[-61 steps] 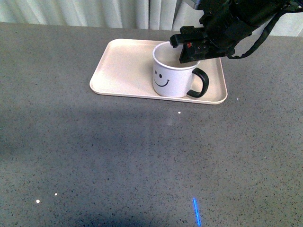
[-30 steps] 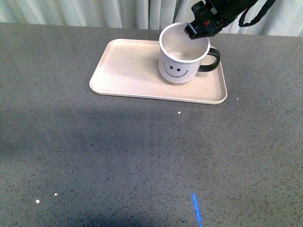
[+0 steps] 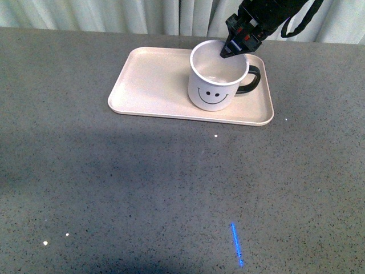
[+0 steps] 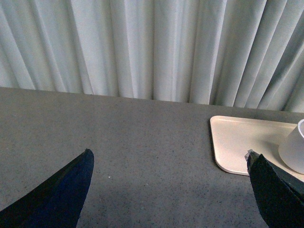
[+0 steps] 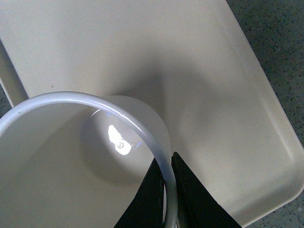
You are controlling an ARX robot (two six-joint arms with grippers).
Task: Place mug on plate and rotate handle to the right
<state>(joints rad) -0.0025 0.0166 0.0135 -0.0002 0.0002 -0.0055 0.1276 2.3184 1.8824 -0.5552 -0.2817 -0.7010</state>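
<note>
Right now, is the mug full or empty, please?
Empty: the mug shows a bare white bottom in the right wrist view, nothing inside.

Left half of plate (image 3: 149,80) free (mug (image 3: 214,92) on right half, curtain (image 3: 142,14) behind)

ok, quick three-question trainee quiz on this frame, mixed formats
1. True or false: the black loop handle of the white smiley-face mug points toward the robot's right.
2. What does the right tool pinch? A) the handle B) the mug's rim C) the mug's base
3. Fill in: the left tool, over the grey speckled table beside the pale pinkish-beige rectangular tray, is ____.

Key: 1 true; 2 B; 3 open.
</note>
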